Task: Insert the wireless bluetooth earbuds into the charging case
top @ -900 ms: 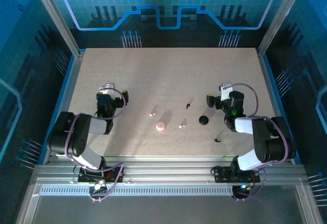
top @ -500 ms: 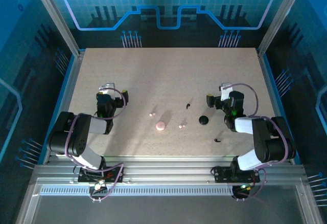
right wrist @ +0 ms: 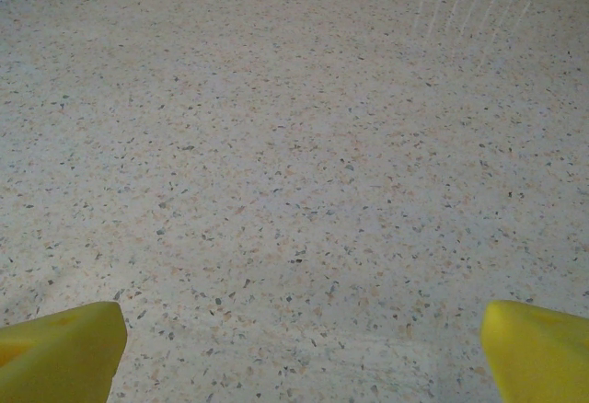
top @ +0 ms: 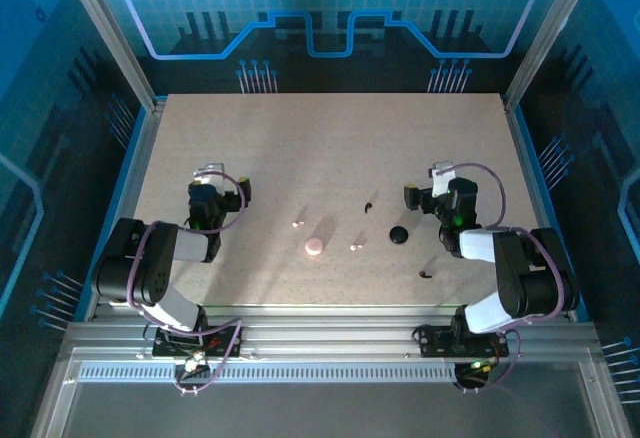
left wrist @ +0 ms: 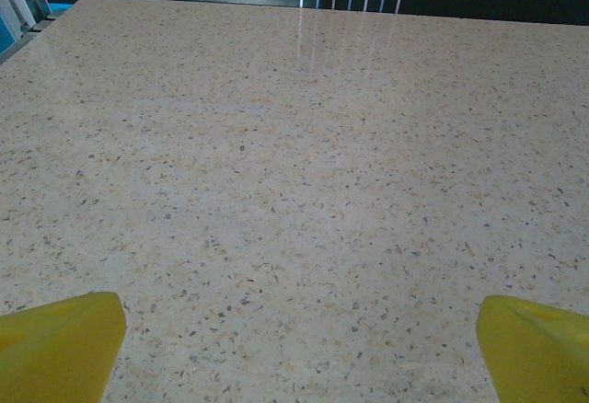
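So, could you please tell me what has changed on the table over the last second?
Nothing visibly changed. The left gripper and right gripper stay put with fingers wide open, holding nothing. The pink case, black case, whitish earbuds and black earbuds lie where they were.

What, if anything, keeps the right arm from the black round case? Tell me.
Likely nothing. The black round case sits alone on the table close beside the right arm, with bare surface between them, and the right gripper is open and empty.
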You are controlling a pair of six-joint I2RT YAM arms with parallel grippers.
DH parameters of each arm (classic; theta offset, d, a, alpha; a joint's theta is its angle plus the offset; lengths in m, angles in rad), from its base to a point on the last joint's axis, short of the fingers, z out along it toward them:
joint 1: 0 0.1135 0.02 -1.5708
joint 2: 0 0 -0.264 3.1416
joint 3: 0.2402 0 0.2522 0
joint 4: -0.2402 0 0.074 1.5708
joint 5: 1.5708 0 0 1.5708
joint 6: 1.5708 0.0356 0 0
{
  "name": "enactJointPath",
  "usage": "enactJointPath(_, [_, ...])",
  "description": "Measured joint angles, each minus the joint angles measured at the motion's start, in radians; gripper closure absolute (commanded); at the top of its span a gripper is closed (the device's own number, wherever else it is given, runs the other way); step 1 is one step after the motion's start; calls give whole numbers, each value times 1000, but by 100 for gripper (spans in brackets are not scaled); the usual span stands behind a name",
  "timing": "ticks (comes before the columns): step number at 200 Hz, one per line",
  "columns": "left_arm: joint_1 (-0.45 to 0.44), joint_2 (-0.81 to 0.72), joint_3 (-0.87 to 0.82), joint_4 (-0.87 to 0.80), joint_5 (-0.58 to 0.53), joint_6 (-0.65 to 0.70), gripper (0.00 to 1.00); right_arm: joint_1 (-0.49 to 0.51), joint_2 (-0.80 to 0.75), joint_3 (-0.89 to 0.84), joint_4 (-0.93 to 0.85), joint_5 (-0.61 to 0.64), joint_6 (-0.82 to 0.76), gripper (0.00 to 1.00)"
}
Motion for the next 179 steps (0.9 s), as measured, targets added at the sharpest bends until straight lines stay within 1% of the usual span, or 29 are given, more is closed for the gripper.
enactJointPath(54, [0,0,0,0,0,0,1,0,0,9,-15,-10,-4,0])
enactJointPath(65, [0,0,0,0,0,0,1,0,-1,24,-36,-11,-4,0])
enactJointPath(80, [0,-14,0,-12,0,0,1,0,-20,63,-114,-10,-3,0])
enactJointPath(93, [-1,-53,0,-50,0,8,1,0,-58,120,-230,-6,3,0])
enactJointPath(105, [-13,-114,14,-126,-2,26,1,2,-98,189,-360,-2,9,0])
enactJointPath(121, [-60,-193,69,-244,-10,53,1,14,-153,301,-554,14,13,0])
enactJointPath(145, [-150,-269,219,-439,-19,67,4,66,-236,438,-833,63,63,0])
enactJointPath(167, [-204,-275,386,-649,-19,35,7,109,-300,513,-1076,73,136,0])
enactJointPath(179, [-232,-268,470,-766,-21,14,7,125,-321,534,-1199,77,174,0])
